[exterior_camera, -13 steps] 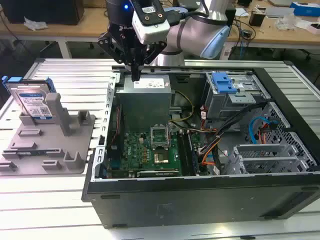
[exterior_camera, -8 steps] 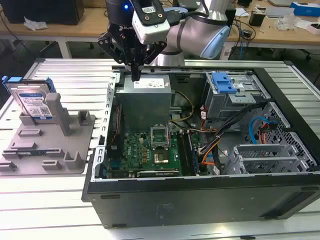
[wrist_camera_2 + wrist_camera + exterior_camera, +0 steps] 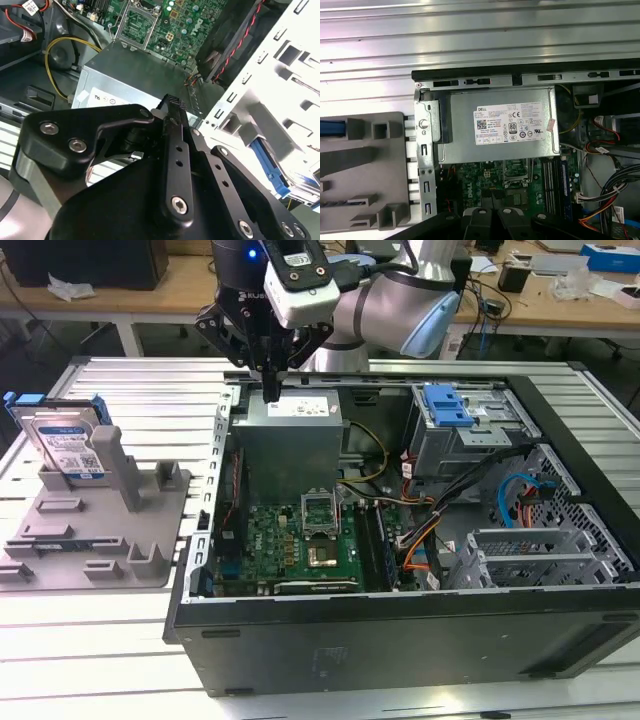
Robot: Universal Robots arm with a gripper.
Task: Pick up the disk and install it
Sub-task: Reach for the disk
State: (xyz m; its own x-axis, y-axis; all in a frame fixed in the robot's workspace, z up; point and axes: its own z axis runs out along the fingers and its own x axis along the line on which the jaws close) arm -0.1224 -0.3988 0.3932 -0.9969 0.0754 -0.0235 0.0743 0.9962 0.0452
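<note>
While the disk (image 3: 66, 446) stands well apart, the gripper (image 3: 270, 393) points straight down, jaws seemingly pressed together.

The disk (image 3: 62, 445) stands in the grey holder (image 3: 110, 530) beside the computer case (image 3: 400, 640), and the holder's slot and post hide its lower edge from me. In the exterior view my arm (image 3: 390, 300) runs off the picture's edge behind the case. In the second wrist view my end effector (image 3: 172, 105) blocks part of the grey box (image 3: 135, 75) inside the case, along with much of its white sticker (image 3: 512, 122). In the first wrist view the holder beside the case is cut off at the picture's edge, and the sticker's finer print is too small for me to make out. The cables (image 3: 430, 530) inside the case slip under the metal cage (image 3: 540, 555), so I cannot see their ends.
</note>
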